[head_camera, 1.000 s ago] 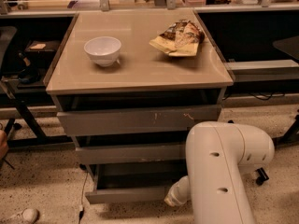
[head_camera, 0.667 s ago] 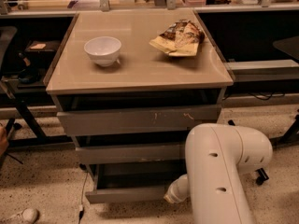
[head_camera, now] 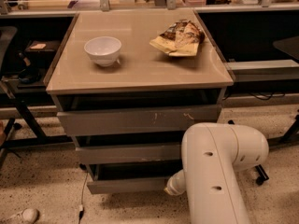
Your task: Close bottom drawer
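The white arm (head_camera: 219,171) bends low so the pincer (head_camera: 172,188) sits at the right end of the bottom drawer (head_camera: 126,185), which juts out just left of it and is already being pushed in. Whether the pincer is apart or together, I cannot tell. Beyond and above it, the surface (head_camera: 140,73) carries a bowl (head_camera: 103,49) and a snack bag (head_camera: 180,37).

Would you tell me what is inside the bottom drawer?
Only a dark gap shows in the bottom drawer; contents are hidden. The end effector is at its right end, partly behind the arm.
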You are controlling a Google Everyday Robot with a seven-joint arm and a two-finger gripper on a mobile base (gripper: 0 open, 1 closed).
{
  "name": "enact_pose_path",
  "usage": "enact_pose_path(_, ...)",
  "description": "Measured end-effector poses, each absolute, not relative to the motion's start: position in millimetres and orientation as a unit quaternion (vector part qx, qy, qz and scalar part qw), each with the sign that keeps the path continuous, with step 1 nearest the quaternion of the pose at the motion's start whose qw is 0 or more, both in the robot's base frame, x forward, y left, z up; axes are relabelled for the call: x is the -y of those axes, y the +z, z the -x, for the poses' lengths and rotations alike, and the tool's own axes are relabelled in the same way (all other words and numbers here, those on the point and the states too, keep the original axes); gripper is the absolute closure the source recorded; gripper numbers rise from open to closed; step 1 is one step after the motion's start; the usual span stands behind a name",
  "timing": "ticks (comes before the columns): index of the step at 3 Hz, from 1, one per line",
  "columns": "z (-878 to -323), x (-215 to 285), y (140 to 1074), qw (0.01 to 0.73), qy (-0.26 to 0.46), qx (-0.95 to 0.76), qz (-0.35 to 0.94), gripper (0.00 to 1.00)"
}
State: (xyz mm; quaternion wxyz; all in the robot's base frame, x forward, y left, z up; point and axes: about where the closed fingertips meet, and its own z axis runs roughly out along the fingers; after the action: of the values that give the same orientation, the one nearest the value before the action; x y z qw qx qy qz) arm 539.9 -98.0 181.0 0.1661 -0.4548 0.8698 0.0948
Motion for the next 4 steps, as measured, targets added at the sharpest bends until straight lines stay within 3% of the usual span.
enact_pose_path(3, -565, 93, 196, 0.18, 0.079, -0.862, 0.467, 1.0)
enact_pose_path(4, -565, 93, 196, 0.18, 0.079, -0.862, 0.467, 0.83)
